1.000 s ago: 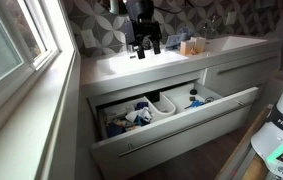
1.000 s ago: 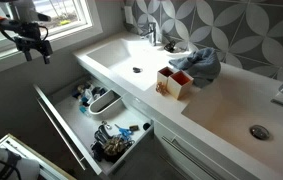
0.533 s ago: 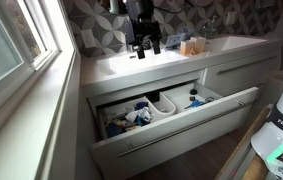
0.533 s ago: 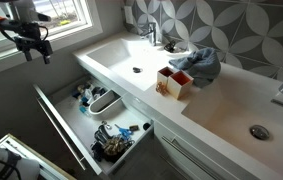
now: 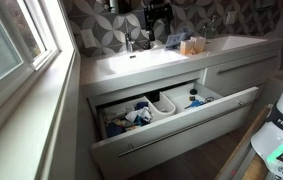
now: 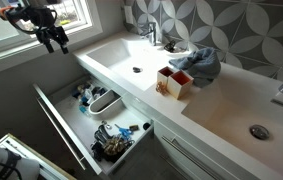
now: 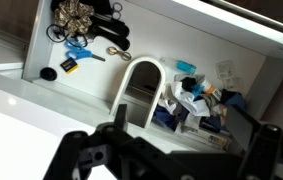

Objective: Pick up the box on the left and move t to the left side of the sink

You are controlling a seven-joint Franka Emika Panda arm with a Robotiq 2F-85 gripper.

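Hovering with jaws spread and empty, the gripper (image 6: 55, 42) is hanging well apart from the box (image 6: 165, 80), which is sitting on the counter (image 6: 221, 112) just beside a second box (image 6: 182, 87), so a careless descent is risking seizing the wrong one.

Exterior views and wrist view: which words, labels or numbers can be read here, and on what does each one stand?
"FRANKA": on the white robot base, partly cut by the picture's edge.
Counter boxes: any print too small to read.
Drawer items: labels too blurred to read.
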